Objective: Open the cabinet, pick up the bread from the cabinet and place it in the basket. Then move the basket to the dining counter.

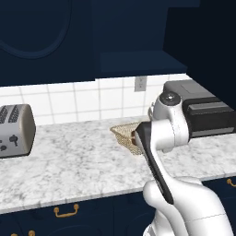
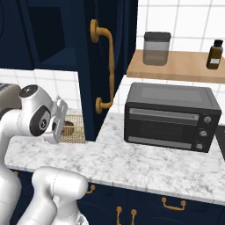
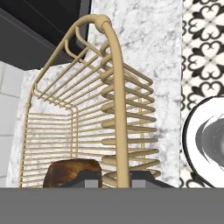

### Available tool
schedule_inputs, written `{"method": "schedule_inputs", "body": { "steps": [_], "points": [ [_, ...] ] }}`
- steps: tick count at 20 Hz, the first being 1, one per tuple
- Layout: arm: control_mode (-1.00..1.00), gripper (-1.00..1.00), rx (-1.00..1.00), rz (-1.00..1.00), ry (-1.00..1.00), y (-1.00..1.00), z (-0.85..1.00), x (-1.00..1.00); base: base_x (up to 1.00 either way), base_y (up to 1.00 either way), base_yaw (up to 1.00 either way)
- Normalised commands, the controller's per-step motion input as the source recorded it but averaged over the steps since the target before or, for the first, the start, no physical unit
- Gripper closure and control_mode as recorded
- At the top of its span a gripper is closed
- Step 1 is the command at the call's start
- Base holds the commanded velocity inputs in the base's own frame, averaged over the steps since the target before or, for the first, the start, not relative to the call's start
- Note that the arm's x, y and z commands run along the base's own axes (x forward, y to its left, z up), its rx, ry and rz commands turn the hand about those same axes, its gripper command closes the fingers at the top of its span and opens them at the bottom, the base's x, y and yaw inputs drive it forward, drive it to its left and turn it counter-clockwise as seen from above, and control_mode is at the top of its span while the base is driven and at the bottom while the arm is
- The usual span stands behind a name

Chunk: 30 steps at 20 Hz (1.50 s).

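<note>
In the hand view, the hand (image 3: 114, 178) is closed on the rim wire of the golden wire basket (image 3: 87, 109), one dark fingertip on either side of it. The brown bread (image 3: 70, 171) lies inside the basket, just left of the fingertips. Farther off, the basket sits on the marbled tabletop (image 1: 73, 161), beside the open navy cabinet (image 2: 94, 66) door, with a toaster oven (image 2: 171, 116) beyond.

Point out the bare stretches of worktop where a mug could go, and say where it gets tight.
The widest bare marble runs between the toaster and the basket. Another free strip lies in front of the toaster oven, toward the counter's front edge. It is crowded at the basket: the bread sits inside, the gripper pinches its rim, and the open cabinet door hangs beside it.
</note>
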Motion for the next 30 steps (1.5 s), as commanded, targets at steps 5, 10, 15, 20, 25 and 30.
{"method": "schedule_inputs", "body": {
  "steps": [5, 10, 15, 20, 25, 30],
  "points": [
    [-1.00, 1.00, 0.03, 0.09, -0.02, 0.00, 0.00, 0.14, 0.00, 0.00, 0.00],
    [-1.00, 1.00, 0.08, 0.13, -0.19, 0.00, -0.13, 0.01, 0.00, 0.00, 0.00],
    [-1.00, 1.00, 0.09, 0.08, -0.23, 0.00, -0.01, 0.00, 0.00, 0.00, 0.00],
    [-1.00, 1.00, 0.05, 0.04, -0.16, 0.00, 0.00, 0.00, 0.00, 0.00, 0.00],
    [-1.00, 1.00, 0.01, 0.01, -0.20, 0.00, 0.00, -0.07, 0.00, 0.00, 0.00],
    [-1.00, 1.00, 0.00, 0.00, -0.08, 0.00, 0.00, -0.16, 0.00, 0.00, 0.00]
  ]
}}
